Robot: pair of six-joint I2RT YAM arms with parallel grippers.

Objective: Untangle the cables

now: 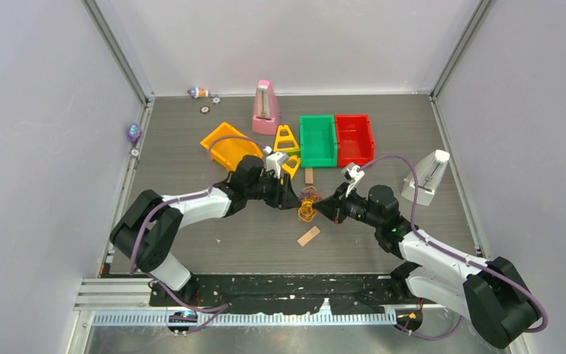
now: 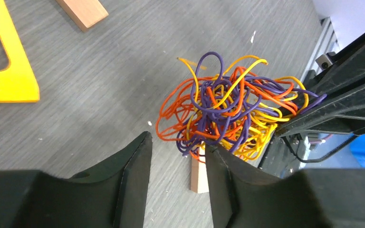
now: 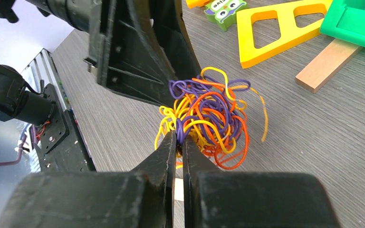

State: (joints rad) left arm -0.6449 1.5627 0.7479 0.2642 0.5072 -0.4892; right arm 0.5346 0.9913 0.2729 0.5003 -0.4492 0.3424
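The cables (image 2: 228,107) form one light, floppy ball mid-table (image 1: 221,243), between the two arms; the thin loops will likely slip and snag. The right gripper (image 3: 179,138) is pinched on a purple strand at the ball's edge. The left gripper (image 2: 177,145) is spread, holding nothing, just beside the ball. A loose outer orange loop looks the best hold. The green bin (image 1: 317,140) and red bin (image 1: 354,139) show nothing inside.

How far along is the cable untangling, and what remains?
Done: nothing visible; the cables form one knotted ball. In hand: the right claw is shut on strands at its edge, the left claw open alongside. Left: separating every yellow, orange and purple cord.
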